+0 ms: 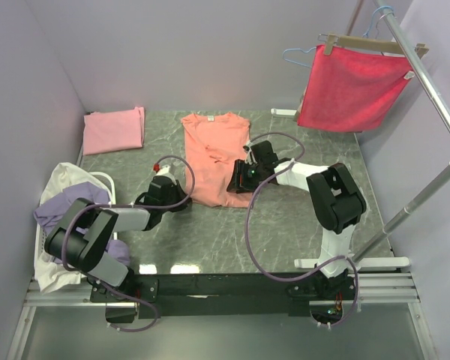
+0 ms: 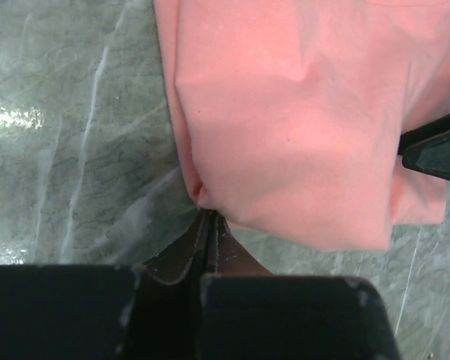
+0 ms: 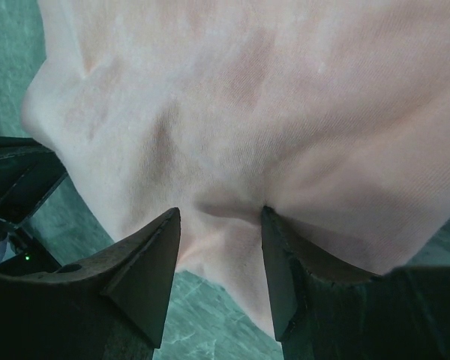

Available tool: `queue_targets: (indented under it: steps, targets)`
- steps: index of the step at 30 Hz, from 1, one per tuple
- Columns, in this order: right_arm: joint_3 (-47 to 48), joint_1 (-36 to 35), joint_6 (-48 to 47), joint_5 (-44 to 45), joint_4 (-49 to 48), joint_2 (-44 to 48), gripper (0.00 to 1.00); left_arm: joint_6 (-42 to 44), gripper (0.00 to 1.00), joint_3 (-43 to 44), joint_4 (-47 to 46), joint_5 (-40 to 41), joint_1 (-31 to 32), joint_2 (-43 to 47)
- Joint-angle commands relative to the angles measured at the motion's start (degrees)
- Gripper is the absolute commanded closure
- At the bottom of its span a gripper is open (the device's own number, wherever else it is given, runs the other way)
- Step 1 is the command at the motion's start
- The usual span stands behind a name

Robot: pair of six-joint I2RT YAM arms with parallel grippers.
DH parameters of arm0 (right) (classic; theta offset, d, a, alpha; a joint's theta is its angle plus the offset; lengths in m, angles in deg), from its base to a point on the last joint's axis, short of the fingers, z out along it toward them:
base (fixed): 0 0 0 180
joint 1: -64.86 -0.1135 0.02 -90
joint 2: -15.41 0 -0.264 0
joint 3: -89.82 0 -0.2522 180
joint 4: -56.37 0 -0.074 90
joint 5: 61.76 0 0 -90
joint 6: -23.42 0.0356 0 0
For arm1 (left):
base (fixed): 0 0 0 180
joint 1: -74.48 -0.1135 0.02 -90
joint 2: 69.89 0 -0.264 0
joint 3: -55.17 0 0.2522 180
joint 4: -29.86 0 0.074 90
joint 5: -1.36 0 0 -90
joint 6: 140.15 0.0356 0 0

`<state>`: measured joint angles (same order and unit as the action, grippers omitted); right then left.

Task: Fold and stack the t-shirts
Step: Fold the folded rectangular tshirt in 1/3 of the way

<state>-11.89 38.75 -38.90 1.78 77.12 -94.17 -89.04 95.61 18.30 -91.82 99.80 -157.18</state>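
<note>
Grey-green marbled table (image 1: 285,217) stretching away in front of me, glossy, with pale veins and a glare patch near my bases. A salmon shirt (image 1: 214,154) lies on it just past the middle, collar toward the far wall, its near hem rumpled. A pink shirt (image 1: 114,129), folded into a neat rectangle, sits in the far left corner, well apart from the salmon one. A white basket (image 1: 105,180) stands at the left edge. Two white rack feet rest on the right side, one far (image 1: 285,112), one near (image 1: 352,262).
</note>
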Motion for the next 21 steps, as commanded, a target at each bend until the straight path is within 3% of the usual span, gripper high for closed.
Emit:
queue_targets:
  steps: [1,10,20,21]
  targets:
    - [-2.6,-0.2,-1.1,8.8,5.2,-2.1,0.45,-2.1,0.99,1.1,6.4,2.6,0.6,1.7]
    - [-13.4,-0.3,-0.5,13.9,6.6,5.0,0.45,-7.6,0.99,-3.7,18.9,3.0,2.9,14.0]
    - [-18.0,-2.6,1.8,14.2,7.0,9.8,0.44,-13.0,0.99,-8.3,30.4,5.7,6.1,24.9]
    - [-18.3,-3.0,1.9,14.2,7.1,10.4,0.44,-13.4,0.94,-8.4,31.2,5.6,6.3,25.3]
